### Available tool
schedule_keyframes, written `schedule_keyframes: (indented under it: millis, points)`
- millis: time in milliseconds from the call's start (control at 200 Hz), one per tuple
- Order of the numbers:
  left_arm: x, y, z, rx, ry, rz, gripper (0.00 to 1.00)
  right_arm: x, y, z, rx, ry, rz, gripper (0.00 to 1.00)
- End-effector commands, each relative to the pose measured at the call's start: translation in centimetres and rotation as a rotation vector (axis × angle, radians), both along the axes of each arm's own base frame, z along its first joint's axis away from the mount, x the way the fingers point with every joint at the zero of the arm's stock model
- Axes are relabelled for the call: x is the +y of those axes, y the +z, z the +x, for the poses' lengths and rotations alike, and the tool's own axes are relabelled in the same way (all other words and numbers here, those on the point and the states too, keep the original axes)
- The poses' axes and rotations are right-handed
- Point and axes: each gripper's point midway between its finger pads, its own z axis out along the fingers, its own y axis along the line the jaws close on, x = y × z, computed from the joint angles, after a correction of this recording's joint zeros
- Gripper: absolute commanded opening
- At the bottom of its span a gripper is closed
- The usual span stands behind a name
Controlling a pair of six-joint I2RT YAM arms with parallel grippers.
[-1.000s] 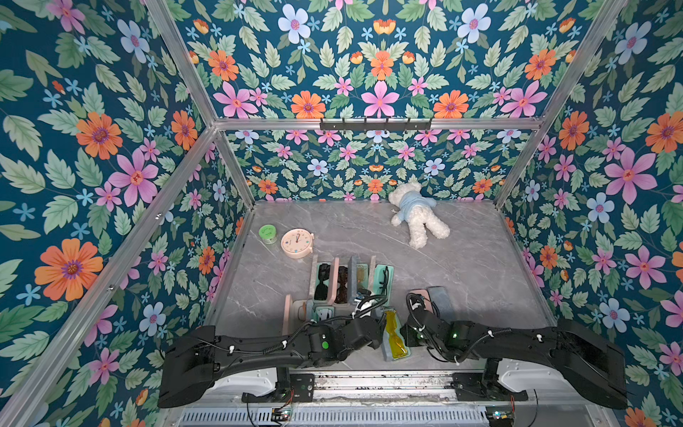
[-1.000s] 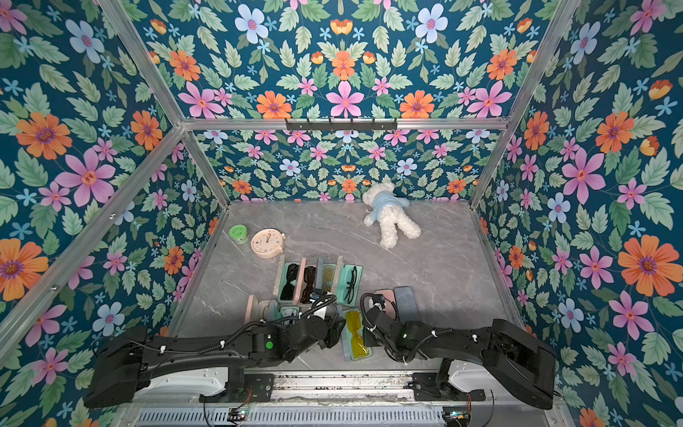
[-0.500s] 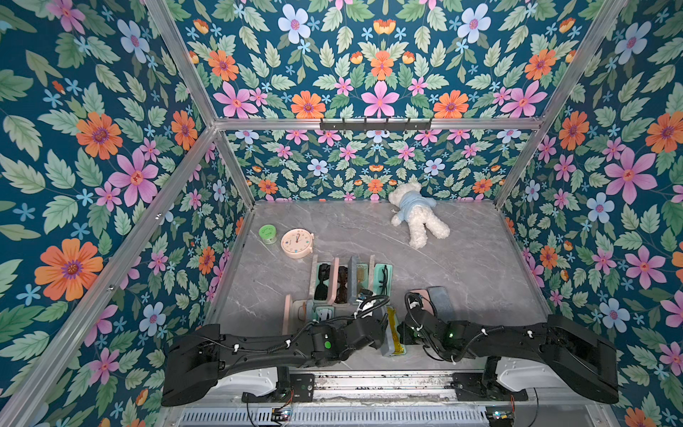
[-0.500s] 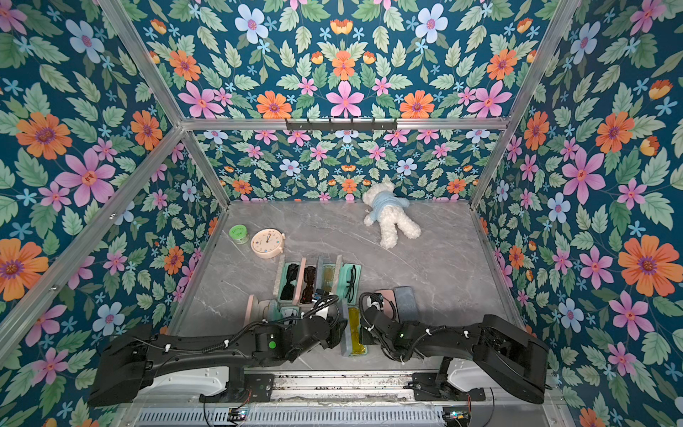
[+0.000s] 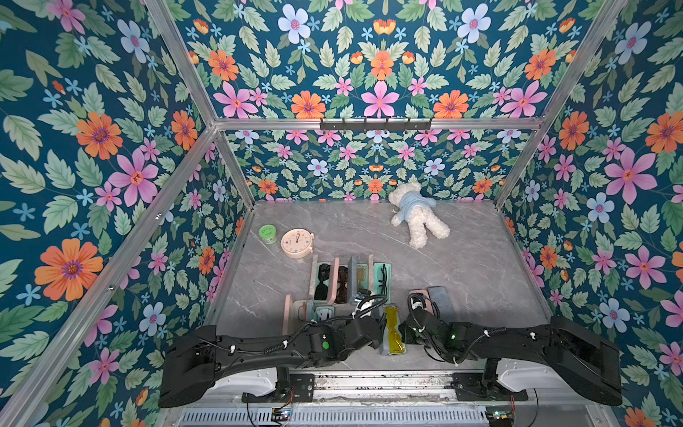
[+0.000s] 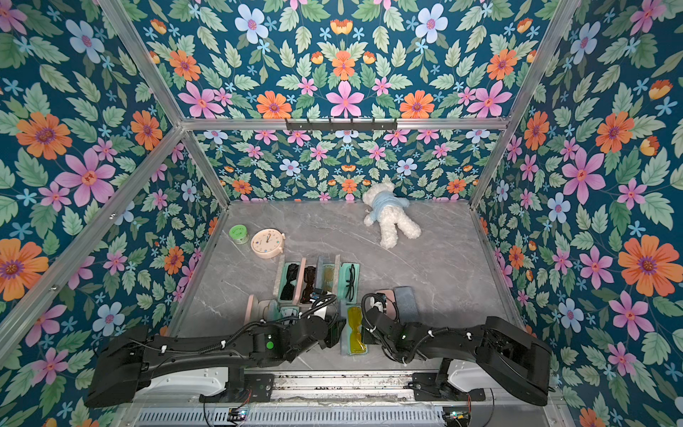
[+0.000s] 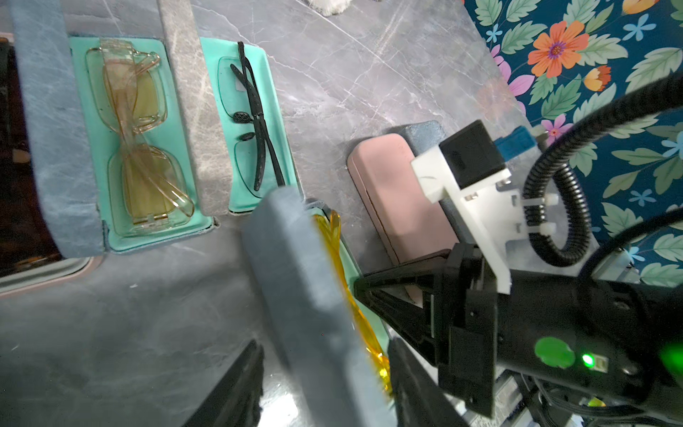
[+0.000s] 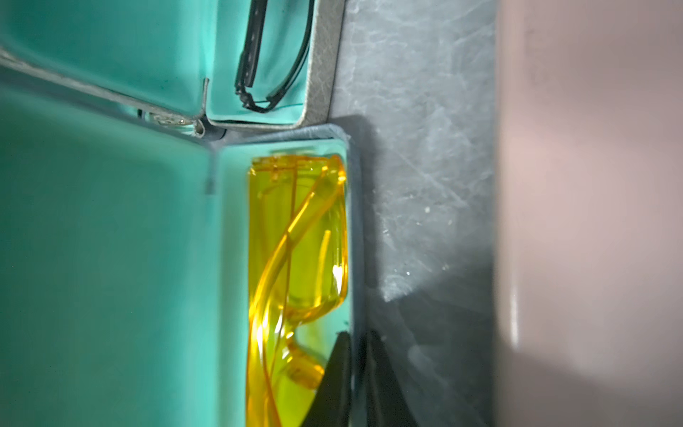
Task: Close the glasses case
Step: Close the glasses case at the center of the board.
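Now, at the front edge of the grey marble-patterned table (image 5: 462,266), about midway along: blue-grey glasses case with teal lining (image 5: 392,353), not shut. Its lid (image 7: 295,277) stands raised, tilted over the base. Folded yellow see-through glasses (image 8: 295,240) lie inside, plain to see in both top views.

Left gripper (image 7: 325,355): jaws spread, lid between them. A sliver of table shows between one finger (image 7: 236,388) and the lid, so no squeeze on that side.

Right gripper (image 8: 357,344): fingers pressed close on the base's long outer wall, one inside the teal lining, one outside, pinching that rim.

Just beside the right arm, toward the right edge: closed pink case (image 7: 391,192), with a closed blue-grey case (image 5: 439,303) touching it. Behind the task case: row of four open cases (image 5: 353,275), each with glasses in it. Near the back edge: white teddy bear in a pale blue top (image 5: 417,214), lying down. Toward the left edge: round pink clock (image 5: 296,242) and small green jar (image 5: 267,233), just beside each other.
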Motion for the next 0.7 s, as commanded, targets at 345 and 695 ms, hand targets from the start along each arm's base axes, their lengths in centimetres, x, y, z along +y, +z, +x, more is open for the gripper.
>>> schedule_keyframes:
  millis: [345,695]
  points:
    - [-0.3,0.0,0.3,-0.013,0.008,0.005,0.51,-1.0,0.3,-0.6,-0.001,0.003,-0.007,0.15]
    - [-1.0,-0.7,0.6,-0.001,0.009,0.04,0.43,-0.9,0.0,-0.8,0.004,0.021,-0.006,0.14]
